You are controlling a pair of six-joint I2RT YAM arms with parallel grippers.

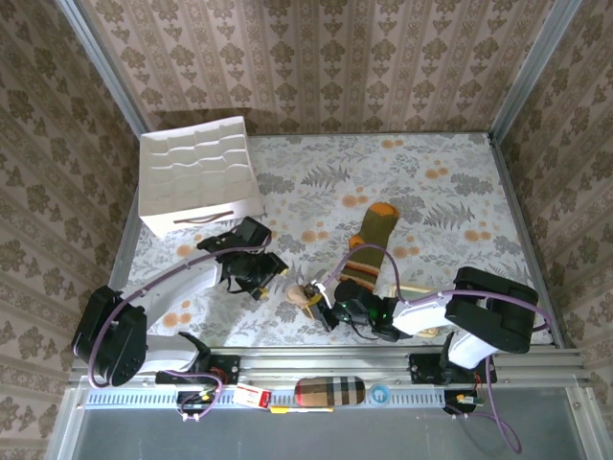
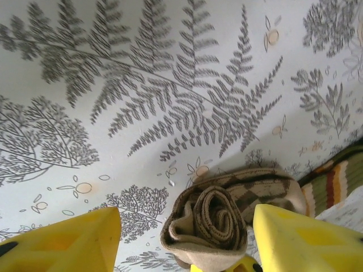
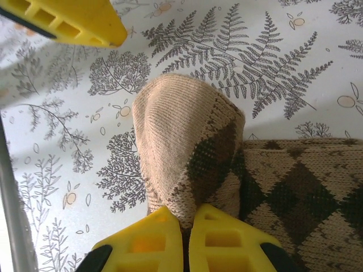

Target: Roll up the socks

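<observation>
Tan-and-brown diamonds on the argyle sock (image 3: 187, 153); orange toe and orange-cream stripes on the olive sock (image 1: 372, 235); grey ferns, orange fruit over the white tabletop (image 2: 85, 85).

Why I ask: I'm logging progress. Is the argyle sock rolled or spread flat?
Partly rolled: the argyle sock is coiled in a spiral at one end (left wrist view); its remainder lies flat (right wrist view).

walls (image 1: 326, 57): brown damask wallpaper | table (image 1: 460, 182): pale fern-print cloth
</observation>
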